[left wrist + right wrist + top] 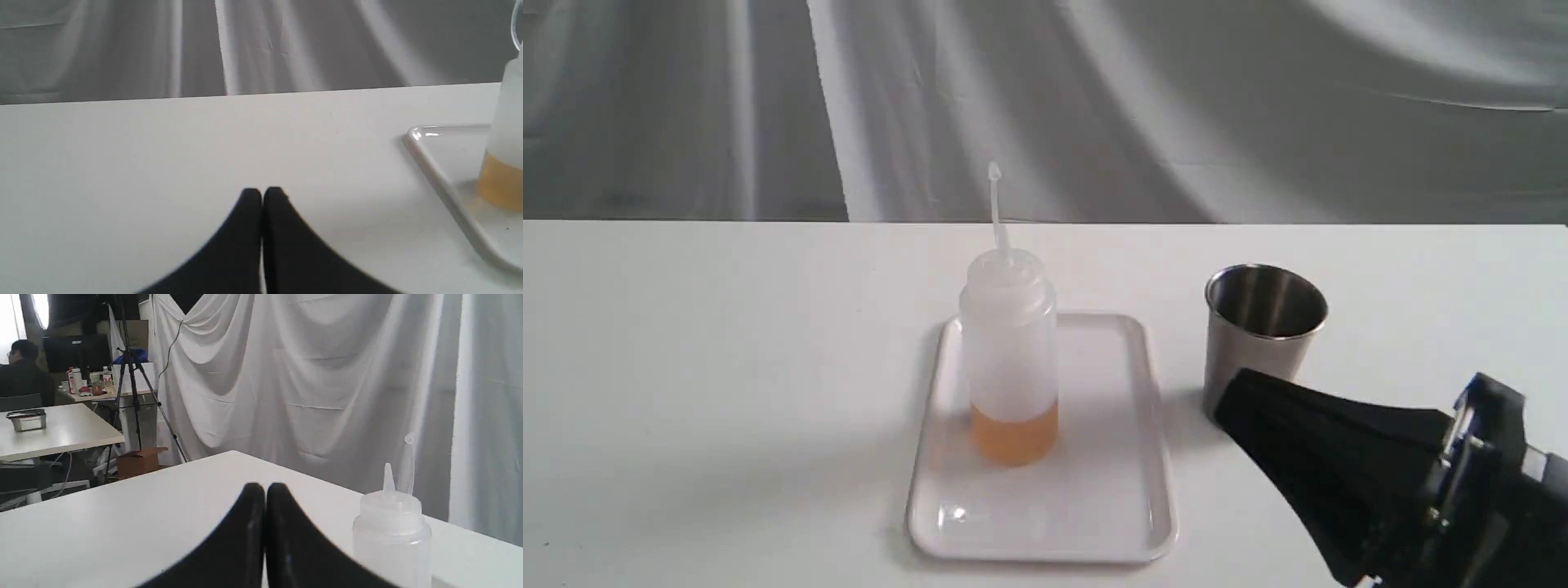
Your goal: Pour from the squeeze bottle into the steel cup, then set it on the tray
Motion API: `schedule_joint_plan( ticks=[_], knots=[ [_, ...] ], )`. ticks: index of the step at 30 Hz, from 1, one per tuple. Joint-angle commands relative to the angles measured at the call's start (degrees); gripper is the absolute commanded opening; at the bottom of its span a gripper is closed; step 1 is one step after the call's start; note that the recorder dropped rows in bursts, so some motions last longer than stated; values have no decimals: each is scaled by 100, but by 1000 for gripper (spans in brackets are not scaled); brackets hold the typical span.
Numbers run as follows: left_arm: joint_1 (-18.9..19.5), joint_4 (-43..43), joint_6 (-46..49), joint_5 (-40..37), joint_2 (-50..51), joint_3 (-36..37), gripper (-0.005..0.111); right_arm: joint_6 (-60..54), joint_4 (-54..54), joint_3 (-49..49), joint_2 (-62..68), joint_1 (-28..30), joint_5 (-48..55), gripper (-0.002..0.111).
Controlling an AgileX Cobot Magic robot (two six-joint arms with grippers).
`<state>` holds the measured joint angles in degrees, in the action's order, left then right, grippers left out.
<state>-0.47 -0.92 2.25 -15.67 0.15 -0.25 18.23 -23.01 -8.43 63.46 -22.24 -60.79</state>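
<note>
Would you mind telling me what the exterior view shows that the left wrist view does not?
Only the exterior view shows the steel cup, standing on the table right of the tray, and the right gripper in front of the cup. Only the left wrist view shows the left gripper, jaws shut, over the table. Both show the squeeze bottle upright on the tray, with orange liquid at its bottom.

Brushed steel cup, translucent plastic squeeze bottle, glossy white plastic tray, matt white table.
</note>
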Motion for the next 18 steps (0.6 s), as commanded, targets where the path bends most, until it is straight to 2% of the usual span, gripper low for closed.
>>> schedule_joint_plan(
  ticks=[1, 8, 18],
  knots=[
    [-36, -4, -12, 43, -15, 25, 0, 39, -190, 289, -263, 9, 78, 0],
    [-36, -4, -12, 43, -15, 25, 0, 55, -398, 835, -619, 9, 210, 0],
    [-36, -4, -28, 43, -15, 25, 0, 55, -445, 843, -665, 9, 239, 0]
  ],
)
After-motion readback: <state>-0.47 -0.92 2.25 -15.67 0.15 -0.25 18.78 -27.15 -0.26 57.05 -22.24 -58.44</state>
